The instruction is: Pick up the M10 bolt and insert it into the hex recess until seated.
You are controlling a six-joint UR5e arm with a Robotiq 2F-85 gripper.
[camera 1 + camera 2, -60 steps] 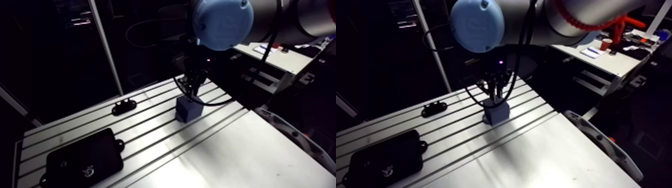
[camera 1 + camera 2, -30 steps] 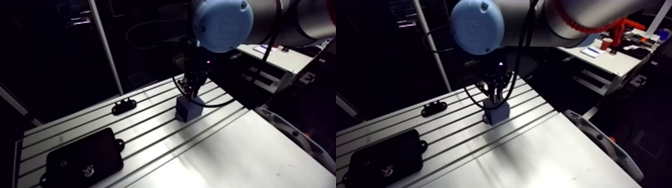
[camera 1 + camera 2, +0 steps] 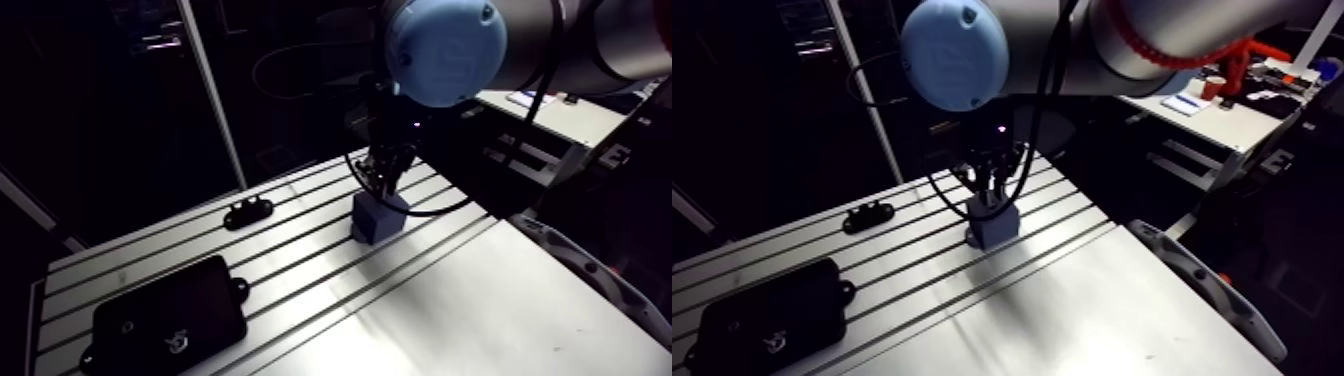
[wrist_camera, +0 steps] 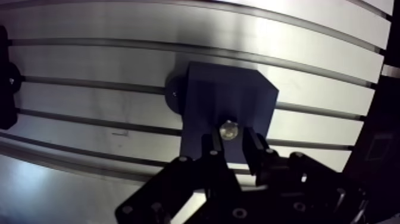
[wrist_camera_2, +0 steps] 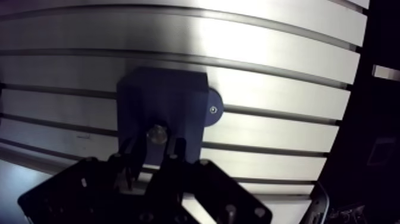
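A blue block [image 4: 229, 98] stands on the slotted table [image 3: 470, 300], seen in the arm view as the block [image 3: 375, 220] near the far edge. The bolt [image 4: 228, 129] sits upright in the block's top face, only its round metal end showing. My gripper [image 4: 234, 143] hangs straight over the block, one fingertip on each side of the bolt end with a small gap to it. The fingers [image 4: 215, 146] are apart and nothing is pressed between them. In the arm view the gripper [image 3: 385, 180] is just above the block's top.
A small black bracket [image 3: 248, 212] lies on the table to the left of the block. A large flat black plate [image 3: 170, 318] rests near the table's front left corner. A round mounting tab [image 4: 174, 95] sticks out from the block's side.
The wrist has come down slightly toward the block. The block, the bracket and the plate have not moved.
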